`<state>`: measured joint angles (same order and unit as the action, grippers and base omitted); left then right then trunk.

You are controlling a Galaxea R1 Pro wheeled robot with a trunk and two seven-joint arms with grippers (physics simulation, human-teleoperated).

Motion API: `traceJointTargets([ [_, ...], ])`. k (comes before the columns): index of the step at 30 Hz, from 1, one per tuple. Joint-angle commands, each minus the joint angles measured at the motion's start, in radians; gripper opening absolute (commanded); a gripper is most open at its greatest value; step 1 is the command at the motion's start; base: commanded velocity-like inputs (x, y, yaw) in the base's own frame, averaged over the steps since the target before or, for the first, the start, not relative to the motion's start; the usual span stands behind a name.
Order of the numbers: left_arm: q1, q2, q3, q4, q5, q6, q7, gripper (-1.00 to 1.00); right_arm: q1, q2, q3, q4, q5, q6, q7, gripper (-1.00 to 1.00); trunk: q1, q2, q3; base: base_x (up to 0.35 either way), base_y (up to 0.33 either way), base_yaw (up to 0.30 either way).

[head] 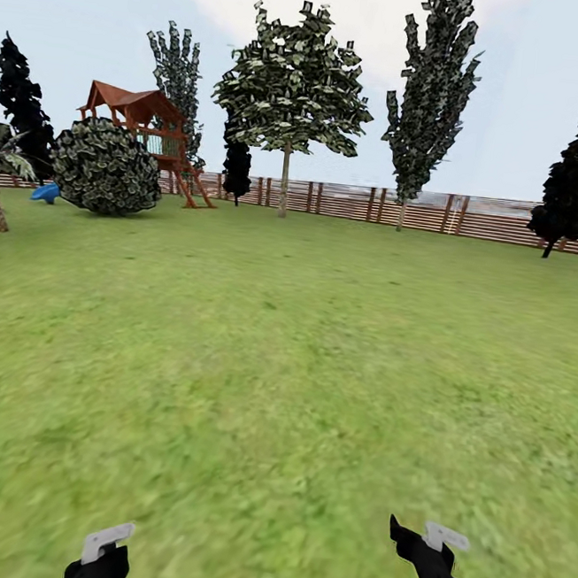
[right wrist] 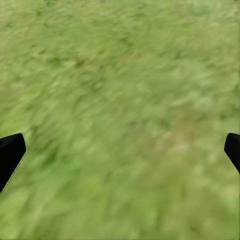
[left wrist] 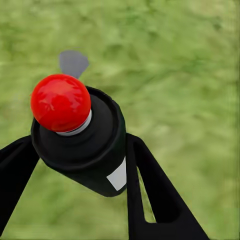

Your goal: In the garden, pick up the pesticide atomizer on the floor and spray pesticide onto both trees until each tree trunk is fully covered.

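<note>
Nearest you, the left end effector (left wrist: 80, 165) has its two black fingers pressed against the dark body of the pesticide atomizer (left wrist: 82, 142), whose red tip (left wrist: 61, 102) faces the wrist camera, above the grass floor (left wrist: 190, 75). Your right end effector (right wrist: 120, 150) hangs over grass with fingers spread wide, holding nothing. Farther off, open lawn runs to a round bush (head: 106, 167), a wooden play tower (head: 150, 132), a leafy tree (head: 294, 85) and the slatted fence (head: 422, 210).

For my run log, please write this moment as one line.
left claw: shut on atomizer | right claw: open, over grass | trees: far, by fence
</note>
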<state>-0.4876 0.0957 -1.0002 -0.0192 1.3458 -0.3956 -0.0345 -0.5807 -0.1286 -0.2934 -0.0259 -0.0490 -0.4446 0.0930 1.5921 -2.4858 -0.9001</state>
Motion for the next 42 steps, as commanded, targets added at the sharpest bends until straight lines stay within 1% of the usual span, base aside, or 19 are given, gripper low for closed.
traceJointTargets([
  [1,0.000,-0.002,-0.004,-0.002,0.010,-0.001,-0.003,-1.00,-0.001,0.000,-0.007,0.001,-0.005,-0.003,0.010,1.00,0.000,0.000,-0.001,0.329,0.000,0.000],
  [3,0.000,-0.011,-0.002,-0.005,0.008,0.000,-0.002,-1.00,-0.001,0.000,-0.007,0.001,-0.006,-0.003,0.010,1.00,0.000,0.000,-0.001,0.329,0.000,0.000],
  [7,0.000,-0.014,-0.005,-0.004,0.006,-0.001,-0.004,-1.00,-0.001,0.000,-0.007,0.001,-0.006,-0.003,0.010,1.00,0.000,0.000,-0.001,0.329,0.000,0.000],
  [11,0.000,-0.005,-0.007,-0.001,0.008,-0.002,-0.004,-1.00,-0.001,0.000,-0.007,0.001,-0.005,-0.003,0.010,1.00,0.000,0.000,-0.001,0.329,0.000,0.000],
  [13,0.000,-0.004,-0.007,-0.001,0.008,-0.002,-0.004,-1.00,-0.001,0.000,-0.007,0.001,-0.005,-0.003,0.010,1.00,0.000,0.000,-0.001,0.329,0.000,0.000],
  [16,0.023,-0.004,-0.008,-0.001,0.007,-0.003,-0.004,-1.00,-0.001,0.000,-0.007,0.001,-0.005,-0.003,0.010,1.00,0.000,0.000,-0.001,0.329,0.000,0.000],
  [19,0.030,-0.004,-0.007,-0.001,0.007,-0.003,-0.004,-1.00,-0.001,0.000,-0.007,0.001,-0.005,-0.003,0.010,1.00,0.000,0.000,-0.001,0.329,0.000,0.000],
  [42,0.032,-0.002,-0.007,-0.001,0.008,-0.003,-0.004,-1.00,-0.001,0.000,-0.007,0.001,-0.005,-0.003,0.010,1.00,0.000,0.000,-0.001,0.329,0.000,0.000],
])
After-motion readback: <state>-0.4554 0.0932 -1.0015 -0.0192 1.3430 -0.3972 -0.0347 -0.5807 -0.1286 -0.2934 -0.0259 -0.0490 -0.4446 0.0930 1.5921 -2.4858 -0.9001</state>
